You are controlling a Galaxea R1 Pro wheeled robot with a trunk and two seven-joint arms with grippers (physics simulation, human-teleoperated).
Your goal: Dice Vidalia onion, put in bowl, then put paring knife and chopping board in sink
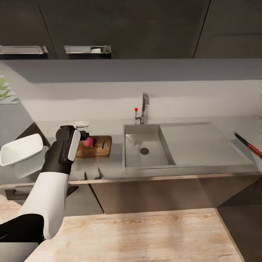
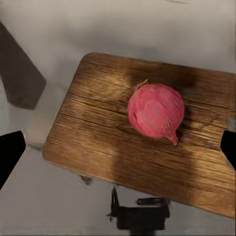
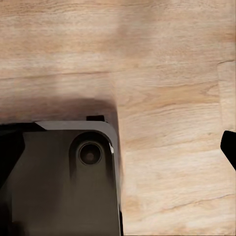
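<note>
- Pinkish-red Vidalia onion (image 2: 156, 110) sits whole on the chopping board (image 2: 103, 142), right of centre in the left wrist frame, its root tip touching the wood.
- Left gripper (image 2: 118, 147) hovers above the board with its dark fingers (image 2: 11, 155) spread wide at the frame's two edges, holding nothing.
- From the head camera the onion (image 1: 87, 142) shows at centre left, partly behind the left arm, on the board (image 1: 98, 147), which lies on the grey surface (image 1: 112, 165) just left of the sink (image 1: 145, 147).
- Chrome tap (image 1: 144, 109) with a red dot stands behind the basin; the steel drainer (image 1: 200, 143) stretches to its right.
- Paring knife (image 1: 249, 145) lies at the right edge of the frame, near the drainer's right end.
- White bowl (image 1: 20, 149) rests at the far left.
- Right gripper: one dark finger tip (image 3: 229, 147) shows at the right edge over pale wood floor (image 3: 162, 73); whether its fingers are open or closed I cannot tell.
</note>
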